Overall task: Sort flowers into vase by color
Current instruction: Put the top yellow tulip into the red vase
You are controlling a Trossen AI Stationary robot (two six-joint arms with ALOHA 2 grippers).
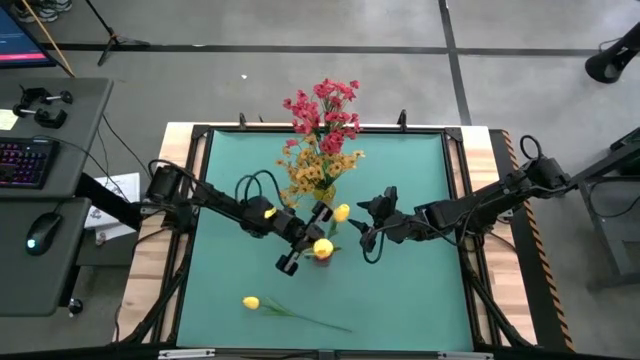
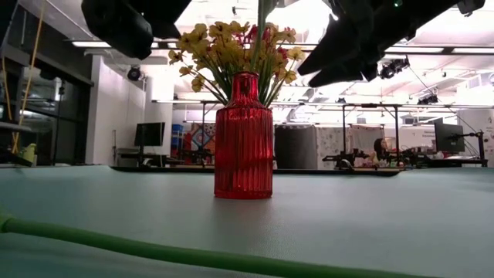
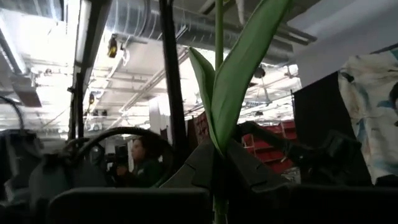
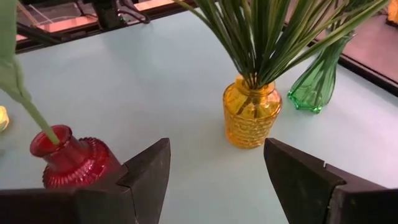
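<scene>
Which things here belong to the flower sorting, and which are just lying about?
Job: left gripper, shut on a tulip stem; right gripper, open; red vase; yellow vase; green vase; loose tulip.
Lying about: keyboard, mouse, side desk.

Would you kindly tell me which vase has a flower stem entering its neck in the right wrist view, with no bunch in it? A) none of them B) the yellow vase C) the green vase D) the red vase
D: in the right wrist view a single pale green stem runs into the mouth of the red vase, while the yellow vase holds a whole bunch of stems.
</scene>
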